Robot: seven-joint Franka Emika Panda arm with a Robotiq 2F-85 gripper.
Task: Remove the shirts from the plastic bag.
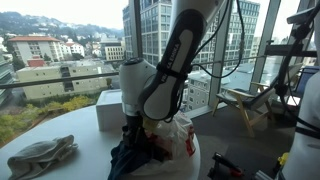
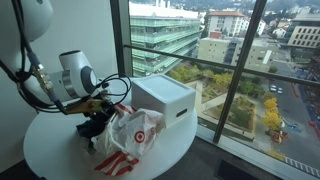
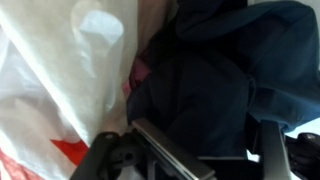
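A white plastic bag with red print [image 1: 178, 140] sits on the round white table [image 1: 75, 130]; it also shows in the other exterior view [image 2: 135, 130] and at the left of the wrist view [image 3: 60, 80]. A dark navy shirt [image 1: 128, 158] comes out of the bag's mouth, bunched under my gripper [image 1: 132, 125]. In the wrist view the navy shirt [image 3: 200, 80] fills the gap between my two fingers [image 3: 205, 155], which are still closing on the fabric. A bit of pink or red cloth [image 3: 140, 70] shows inside the bag. In an exterior view the gripper [image 2: 95, 118] sits at the bag's side.
A white box [image 1: 110, 108] stands on the table behind the bag, and it also shows in the other exterior view [image 2: 165, 100]. A grey crumpled garment [image 1: 42, 155] lies on the table apart from the bag. Large windows surround the table. A wooden chair [image 1: 245, 105] stands on the floor.
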